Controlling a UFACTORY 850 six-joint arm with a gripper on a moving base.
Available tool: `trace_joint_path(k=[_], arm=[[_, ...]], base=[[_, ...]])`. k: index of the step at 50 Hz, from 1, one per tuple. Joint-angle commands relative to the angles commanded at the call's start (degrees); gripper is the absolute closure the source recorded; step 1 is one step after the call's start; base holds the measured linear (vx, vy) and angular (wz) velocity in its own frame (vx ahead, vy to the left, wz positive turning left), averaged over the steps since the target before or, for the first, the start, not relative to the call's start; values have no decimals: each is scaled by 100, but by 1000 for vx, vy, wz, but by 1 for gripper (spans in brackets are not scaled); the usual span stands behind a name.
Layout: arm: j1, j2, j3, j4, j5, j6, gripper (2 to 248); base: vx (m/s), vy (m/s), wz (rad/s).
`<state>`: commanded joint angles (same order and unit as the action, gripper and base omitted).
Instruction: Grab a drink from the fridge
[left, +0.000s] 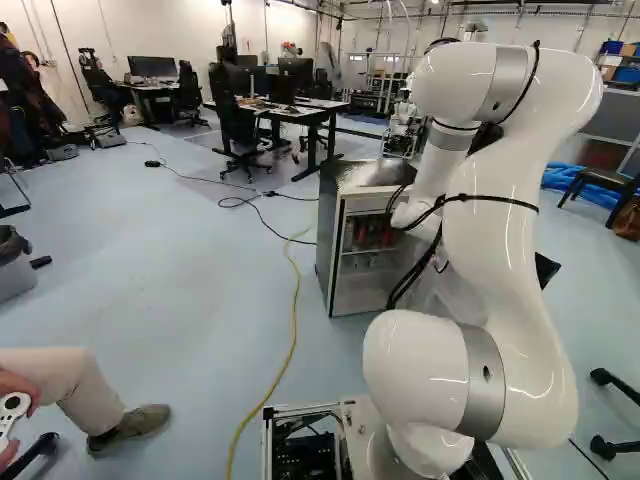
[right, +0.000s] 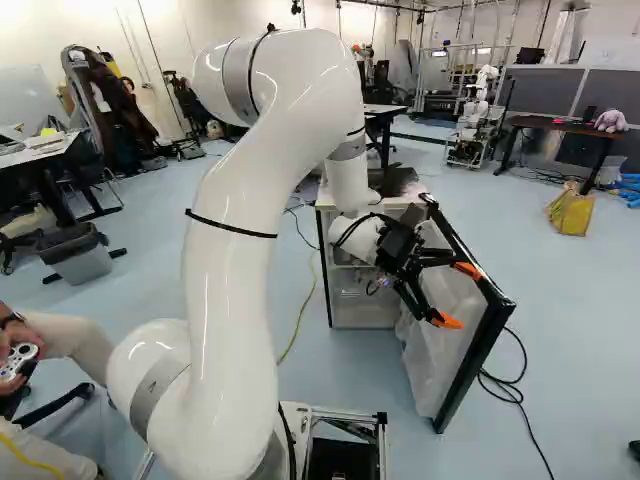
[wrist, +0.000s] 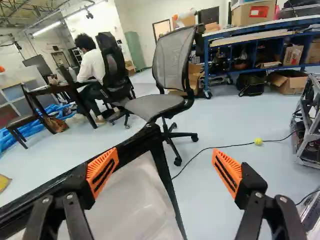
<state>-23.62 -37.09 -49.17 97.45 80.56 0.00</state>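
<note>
Pale blue floor (left: 200, 260) spreads beneath the moving base, giving it room to line up with the refrigerator. Nearest, the white arm (right: 235, 240) rises from its lowest joint and bends forward, so that its wrist comes down between the refrigerator's opening and its door. There the end effector (wrist: 165, 165) stands with its fingers wide apart and grips nothing. One orange pad (wrist: 102, 170) overlaps the dark frame of the door (right: 475, 367) in the wrist view; whether they touch I cannot tell. Such a pose probably serves to push the door wider or keep it from swinging in, rather than to pick anything up.

Clear bins (right: 440, 350) line the inner side of the door, presumably for storage within easy reach. Just beyond, the refrigerator (left: 328, 230) stands open, and the red drinks (left: 372, 232) sit together on an upper shelf inside, too small to tell cans from bottles. With the door out of the way, the next move likely calls for drawing back, turning toward that shelf and entering straight; the door could swing in and block the path. Farther off, a desk (left: 310, 108) holds monitors.
</note>
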Motion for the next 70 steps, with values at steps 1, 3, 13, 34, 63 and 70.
trace_joint_path(k=[1, 3, 13, 34, 63, 70], arm=[[0, 1, 3, 0, 0, 0, 3], [2, 7, 16, 0, 0, 0, 3], [80, 110, 246, -203, 0, 0, 3], [407, 530, 1122, -1360, 0, 0, 3], [834, 1171, 2268, -3106, 0, 0, 3], [893, 1301, 2478, -3528, 0, 0, 3]], base=[[0, 0, 0], [0, 0, 0], [0, 0, 0], [0, 0, 0], [0, 0, 0], [0, 0, 0]])
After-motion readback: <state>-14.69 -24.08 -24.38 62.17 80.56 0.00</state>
